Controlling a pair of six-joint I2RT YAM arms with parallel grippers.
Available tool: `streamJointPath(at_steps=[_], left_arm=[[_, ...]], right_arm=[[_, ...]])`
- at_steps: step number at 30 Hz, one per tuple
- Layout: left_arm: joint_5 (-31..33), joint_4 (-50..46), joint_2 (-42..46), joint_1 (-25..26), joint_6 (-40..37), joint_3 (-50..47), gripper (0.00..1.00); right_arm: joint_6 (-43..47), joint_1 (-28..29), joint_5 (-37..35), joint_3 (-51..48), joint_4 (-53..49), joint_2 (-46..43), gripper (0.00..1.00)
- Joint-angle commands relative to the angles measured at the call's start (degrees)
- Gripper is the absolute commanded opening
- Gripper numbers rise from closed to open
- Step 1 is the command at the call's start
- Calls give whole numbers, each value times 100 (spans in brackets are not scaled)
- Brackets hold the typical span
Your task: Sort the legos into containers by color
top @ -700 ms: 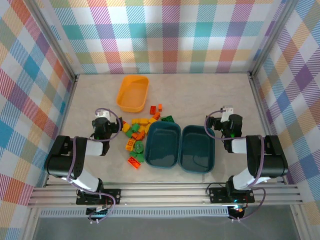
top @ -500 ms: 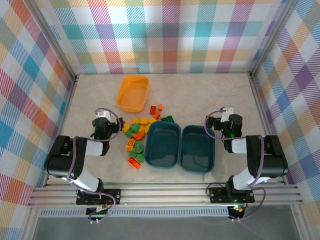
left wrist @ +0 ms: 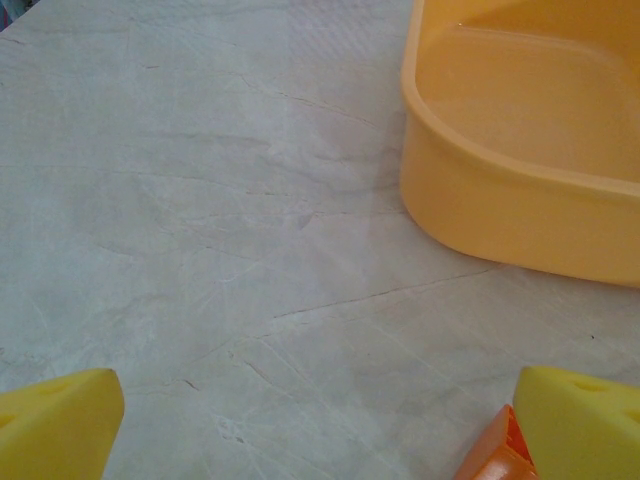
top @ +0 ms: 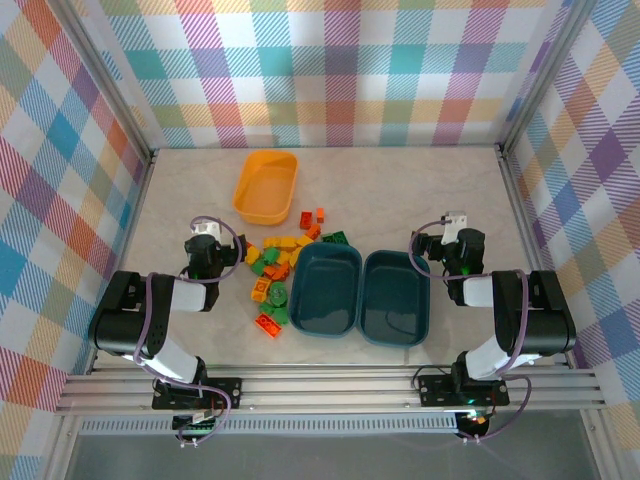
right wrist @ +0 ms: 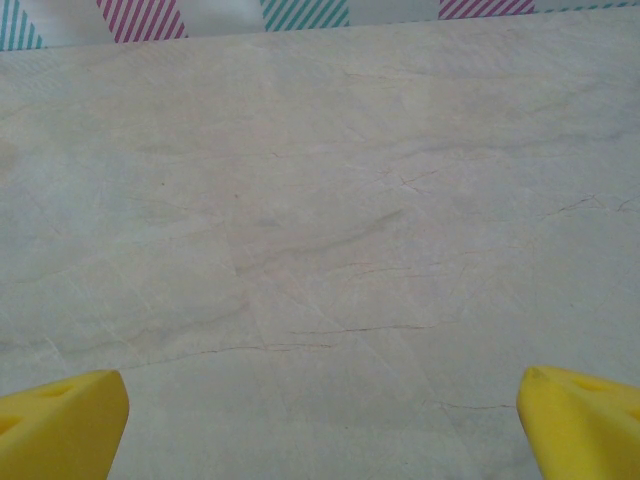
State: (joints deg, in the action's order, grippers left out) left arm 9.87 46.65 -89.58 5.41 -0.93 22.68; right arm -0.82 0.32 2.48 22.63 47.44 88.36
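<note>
Top external view: the legos [top: 283, 265] lie in a loose heap on the desk [top: 420, 190], and none is in a tub. The orange-yellow tub [top: 266, 187] stands near the far edge, just behind the heap. The left teal tub [top: 326, 290] and the right teal tub [top: 396, 297] stand just beside each other toward the near edge. The left pincer [top: 203, 236] is spread wide and empty, to the left of the heap. The right pincer [top: 456, 224] is also spread wide and empty, near the right teal tub.
</note>
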Motion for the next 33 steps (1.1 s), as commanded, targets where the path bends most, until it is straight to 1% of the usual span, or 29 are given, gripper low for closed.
streamJointPath(at_steps=[1,11,12,13,14,16,18,19,20,22,23,24,25,26,27,28,29,31,33], left_arm=[[-98,20,2,-62,-31,108,100],[-104,15,4,-64,-23,110,100],[-77,38,15,-63,-28,101,100],[72,-194,135,-65,24,173,100],[213,-651,383,-53,72,294,100],[363,-2037,953,-41,166,839,100],[267,-3261,1474,-40,519,1446,100],[132,-3884,1746,-39,866,1773,100],[-58,-4401,1992,-25,1255,2069,100],[-239,-5191,2448,88,2271,2489,100],[-250,-5655,2656,170,2879,2688,100],[-261,-6045,2797,238,3390,2864,100],[-508,-6417,2910,260,3771,3011,100],[-942,-6504,2997,262,3771,3050,100],[-1185,-6633,3062,259,3722,3041,100],[-1173,-6938,3108,255,4081,2972,100],[-1082,-7212,3157,235,4439,2827,100],[-1749,-6613,3252,96,4316,2244,100],[-2069,-6573,3179,64,4355,2056,100]], right_arm=[[73,-33,146,99,28,-30,100],[56,-49,147,105,12,-36,100],[50,-35,44,103,44,-56,100],[34,18,-179,188,-186,-188,100],[72,110,-386,350,-671,-436,100],[160,281,-621,943,-2060,-985,100],[130,478,-701,1595,-3259,-1505,100],[-3,626,-891,2000,-3929,-1798,100],[-440,749,-1208,2461,-4633,-2035,100],[-1850,766,-1522,3294,-6268,-2327,100],[-2192,746,-1348,3597,-6819,-2436,100],[-2242,742,-1141,3703,-7131,-2534,100],[-2505,733,-1150,3720,-7492,-2644,100],[-2975,692,-1291,3617,-7752,-2762,100],[-3002,602,-1036,3480,-7780,-2868,100],[-2867,575,-738,3356,-7783,-3009,98],[-2821,575,-562,3312,-7962,-3074,94],[-2802,570,-442,3384,-8574,-3047,85],[-2732,570,-384,3399,-9084,-2986,78]])
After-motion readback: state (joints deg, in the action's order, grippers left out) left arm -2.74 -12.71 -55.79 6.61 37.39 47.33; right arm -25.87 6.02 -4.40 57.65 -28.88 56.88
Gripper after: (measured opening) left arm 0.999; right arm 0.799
